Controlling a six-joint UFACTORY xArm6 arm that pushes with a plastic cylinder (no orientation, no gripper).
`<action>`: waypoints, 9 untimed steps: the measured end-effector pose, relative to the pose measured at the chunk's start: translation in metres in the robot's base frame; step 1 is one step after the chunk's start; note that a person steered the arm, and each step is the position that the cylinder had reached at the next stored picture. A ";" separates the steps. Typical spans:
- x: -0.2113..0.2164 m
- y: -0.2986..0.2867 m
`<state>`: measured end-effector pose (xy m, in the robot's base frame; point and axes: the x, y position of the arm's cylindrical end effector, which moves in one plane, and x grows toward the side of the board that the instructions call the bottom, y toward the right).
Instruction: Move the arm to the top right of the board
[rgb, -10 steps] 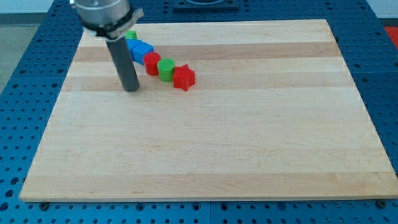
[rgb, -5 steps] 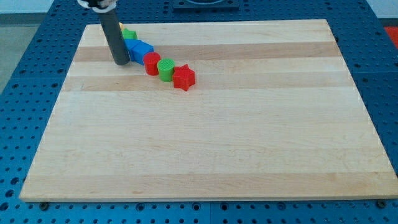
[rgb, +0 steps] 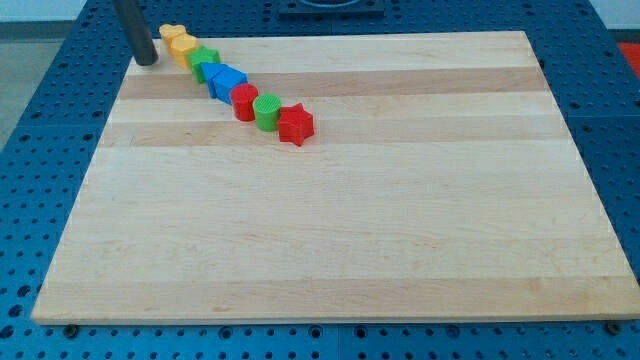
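Nearest the board's (rgb: 330, 250) bottom edge nothing lies; farther up, a red star (rgb: 296, 124) ends a block row. Beyond it, my tip (rgb: 146, 62), bare and gripperless, has slid to the top-left corner, from beside the block row.

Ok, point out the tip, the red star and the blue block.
my tip (rgb: 146, 61), camera view, the rod's very end at the board's top-left corner.
red star (rgb: 295, 123), camera view, middle of its top face.
blue block (rgb: 227, 79), camera view, middle of its top face.
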<state>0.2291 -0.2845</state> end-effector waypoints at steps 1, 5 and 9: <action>0.001 -0.009; 0.108 0.065; 0.122 0.088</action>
<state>0.3508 -0.1968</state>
